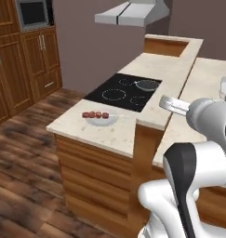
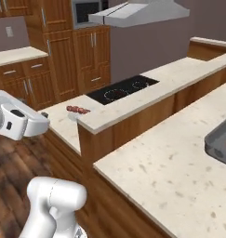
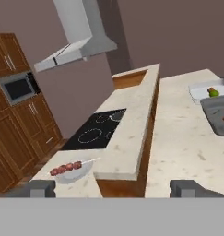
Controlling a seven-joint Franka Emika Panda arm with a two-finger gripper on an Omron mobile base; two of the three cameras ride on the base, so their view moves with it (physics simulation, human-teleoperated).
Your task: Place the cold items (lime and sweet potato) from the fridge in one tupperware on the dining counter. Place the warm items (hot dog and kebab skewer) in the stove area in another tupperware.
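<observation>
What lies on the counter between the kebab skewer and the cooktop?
Nothing: in the left base view, bare counter runs from the kebab skewer on its plate to the edge of the cooktop.

This is a home kitchen. Ahead of the end effector (image 3: 112, 188) and a little to its left, a black cooktop (image 1: 125, 92) is set into a pale stone surface (image 1: 105, 130), with a grey range hood (image 1: 132, 13) hanging above it. Farther left stand tall wooden cabinets (image 2: 82, 60) with a built-in oven (image 3: 17, 89). Wood plank flooring (image 1: 21, 172) runs below, and a raised dining surface (image 2: 179, 172) extends to the right.
</observation>
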